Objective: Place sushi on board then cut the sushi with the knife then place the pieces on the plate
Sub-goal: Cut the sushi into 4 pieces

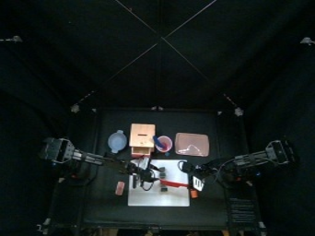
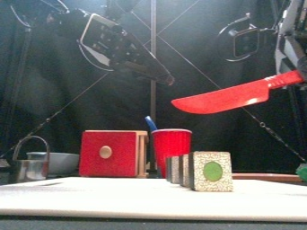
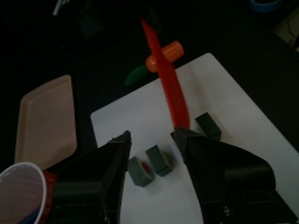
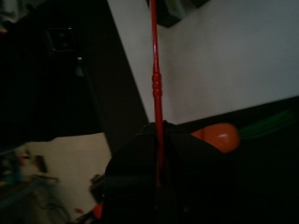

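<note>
The right gripper [image 4: 156, 129] clamps a flat red plastic toy knife [image 2: 228, 97], its blade out above the dark green sushi blocks [image 2: 213, 171] on the flat white cutting board [image 2: 96, 193]. The left gripper [image 3: 151, 137] hangs over them, jaws spread, empty.

Glossy plastic on red knife [image 2: 234, 94]; pale matt wood on box [image 1: 143, 138]; smooth white board [image 2: 108, 191].
</note>
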